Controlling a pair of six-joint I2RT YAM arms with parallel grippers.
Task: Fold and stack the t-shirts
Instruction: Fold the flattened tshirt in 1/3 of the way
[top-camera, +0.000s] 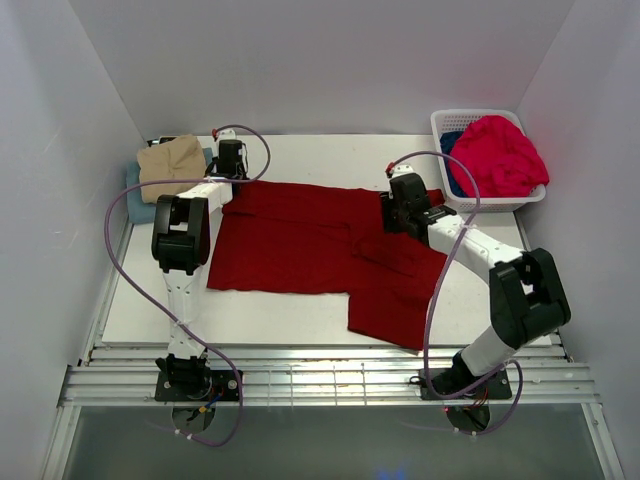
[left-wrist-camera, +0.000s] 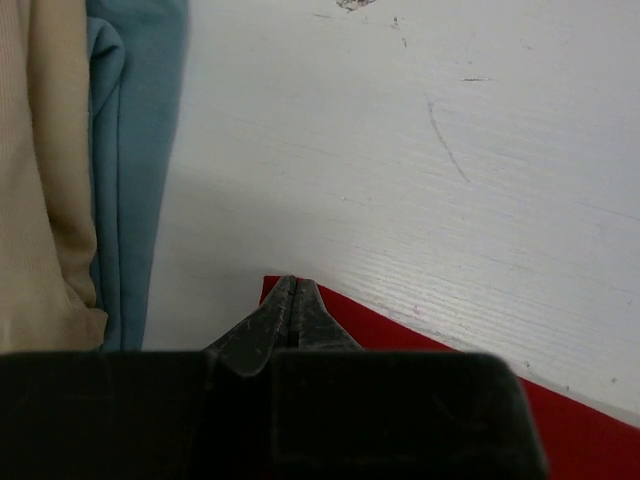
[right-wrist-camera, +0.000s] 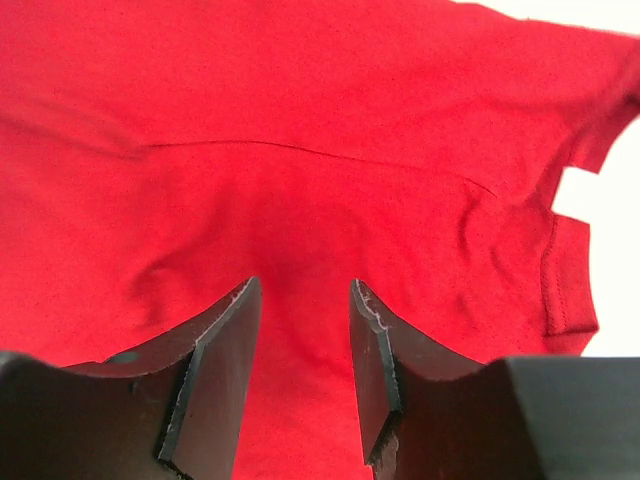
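At the back left of the bench (top-camera: 320, 150), my left gripper (left-wrist-camera: 290, 300) sits with its jaws pressed together right at a corner of the dark red shirt (top-camera: 310, 250). I can't tell from the wrist view whether any cloth is pinched between them or the tips just rest on the corner. Probably an anchor point for a fold.

The dark red shirt is spread flat mid-bench between the two arms. One part runs down toward the near right edge, with a smaller flap lying over its middle, so I judge it's mid-fold, not finished.

My right gripper (right-wrist-camera: 300, 290) is over the shirt's right side with its jaws apart. Red cloth shows in the gap and nothing is held. It looks poised to pick a pinch point.

The stack is just left of the left gripper: tan shirt (top-camera: 172, 165) on top of light blue shirt (top-camera: 140, 205), both folded and close to the red corner but apart from it. That's where the dark red shirt should go.

The white basket (top-camera: 480, 118) at back right holds the pinkish-red shirt (top-camera: 505, 155), bunched, with the deep blue shirt (top-camera: 453, 160) peeking out beside it. Both are unfolded and waiting.

Risk: the loose flap bunches up if the right side gets lifted unevenly.
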